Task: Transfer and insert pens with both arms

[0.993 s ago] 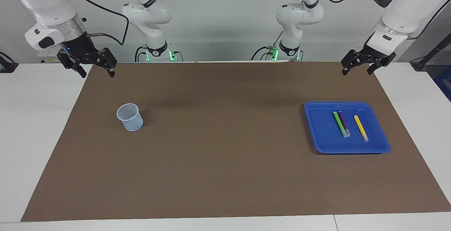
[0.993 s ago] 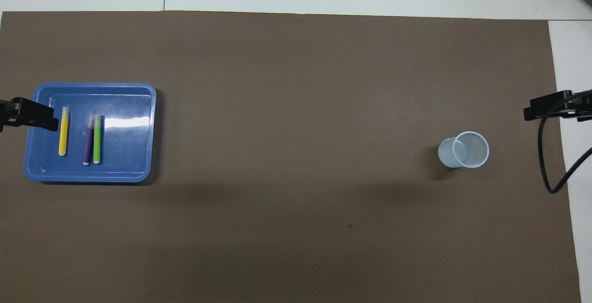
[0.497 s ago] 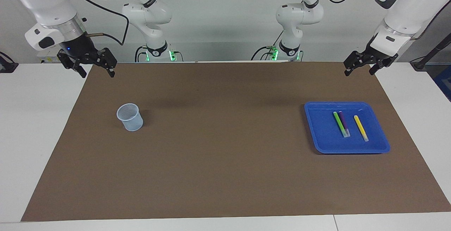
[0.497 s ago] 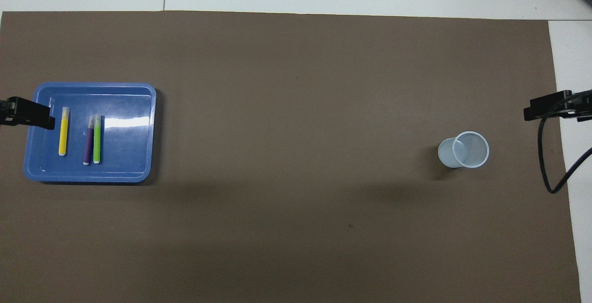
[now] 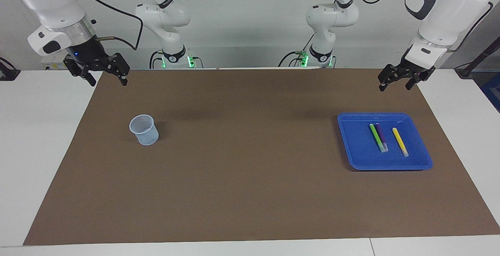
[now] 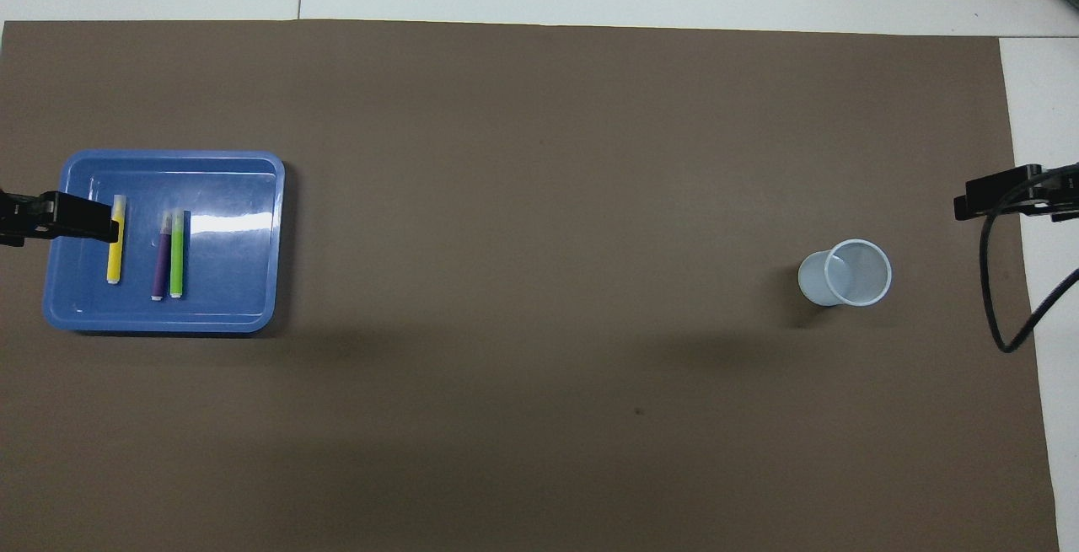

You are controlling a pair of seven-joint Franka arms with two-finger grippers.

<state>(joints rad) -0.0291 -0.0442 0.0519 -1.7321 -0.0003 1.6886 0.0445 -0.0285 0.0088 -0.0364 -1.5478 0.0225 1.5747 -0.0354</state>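
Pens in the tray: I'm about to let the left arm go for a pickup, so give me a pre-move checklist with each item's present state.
1. Lime green pen, purple pen and yellow pen lie in blue tray: ok.
2. Green and purple pens apart enough for fingers: not ok, side by side.
3. Yellow pen lies alone: ok.
4. Left gripper open, empty: ok.
5. Cup upright: ok.
6. Right gripper open, waiting: ok.

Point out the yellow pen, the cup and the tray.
yellow pen (image 5: pixel 399 140): facing view, middle of its barrel.
cup (image 5: pixel 145 135): facing view, its side wall.
tray (image 6: pixel 169 158): overhead view, the rim farthest from the robots.
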